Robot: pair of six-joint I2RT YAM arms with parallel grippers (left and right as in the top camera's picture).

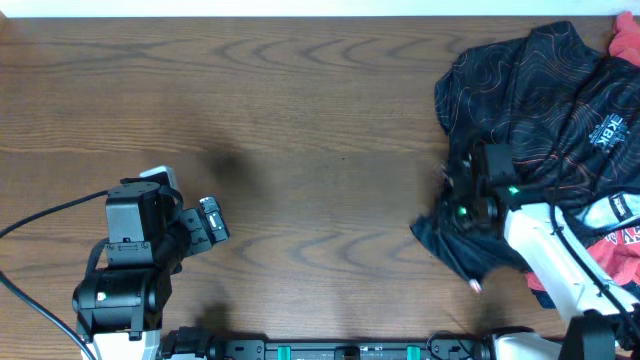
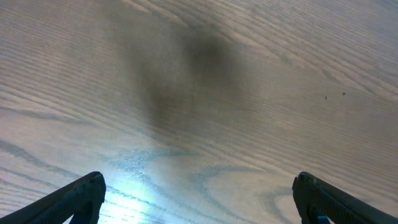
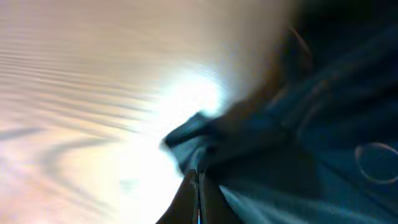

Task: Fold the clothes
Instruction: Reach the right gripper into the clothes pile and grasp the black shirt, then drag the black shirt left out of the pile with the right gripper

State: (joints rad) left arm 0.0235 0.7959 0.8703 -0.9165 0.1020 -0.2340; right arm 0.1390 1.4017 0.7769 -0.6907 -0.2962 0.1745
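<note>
The black jersey [image 1: 530, 90] with thin orange contour lines and white lettering lies crumpled at the table's right side. A dark fold of it covers the right part of the right wrist view [image 3: 323, 124]. My right gripper [image 1: 466, 190] sits on the jersey's left edge. Its fingers [image 3: 196, 177] are pressed together, pinching a fold of the black fabric just above the table. My left gripper [image 1: 212, 220] is at the front left, far from the jersey. It is open and empty over bare wood [image 2: 199, 183].
A red garment with white print [image 1: 615, 245] lies under the jersey at the right edge. A pink-red piece of cloth [image 1: 628, 40] shows at the top right corner. The wooden table [image 1: 300, 120] stretches between the two arms.
</note>
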